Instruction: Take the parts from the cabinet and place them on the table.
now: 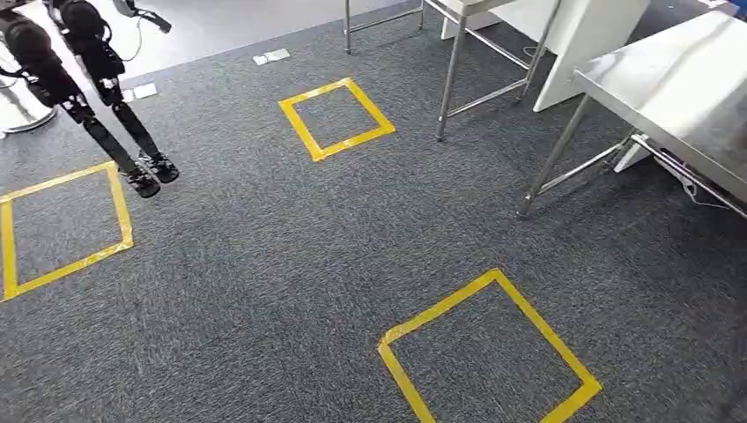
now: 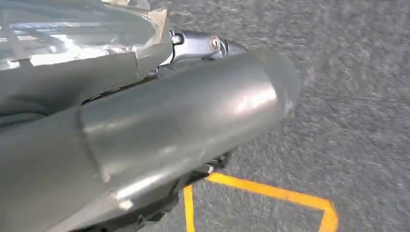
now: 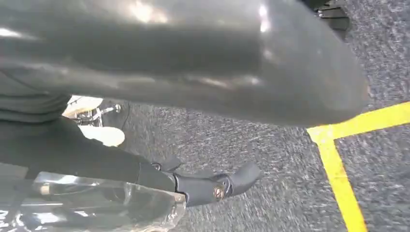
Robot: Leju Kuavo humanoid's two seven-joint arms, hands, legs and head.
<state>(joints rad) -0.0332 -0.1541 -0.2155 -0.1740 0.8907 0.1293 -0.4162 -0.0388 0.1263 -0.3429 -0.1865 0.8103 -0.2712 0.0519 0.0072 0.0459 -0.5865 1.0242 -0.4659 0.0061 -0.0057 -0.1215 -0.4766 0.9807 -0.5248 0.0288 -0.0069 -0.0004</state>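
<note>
Grey carpet (image 1: pixel 264 264) marked with yellow tape squares (image 1: pixel 489 352) covers the floor; a steel table (image 1: pixel 678 88) on thin legs stands at the right, cut off by the frame edge, and another robot's dark legs (image 1: pixel 106 115) stand far left. Each wrist view is largely blocked by a grey thumb. The left hand (image 2: pixel 159 125) holds a clear, crinkled plastic bag (image 2: pixel 72 34) against its fingers. The right hand (image 3: pixel 193 72) likewise holds a clear plastic bag (image 3: pixel 96 208), pressed under a dark finger (image 3: pixel 212 186). Contents are indistinct.

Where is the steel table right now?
In the head view, the shiny stainless-steel table stands at the far right on the grey carpet, beyond the nearest yellow tape square.
</note>
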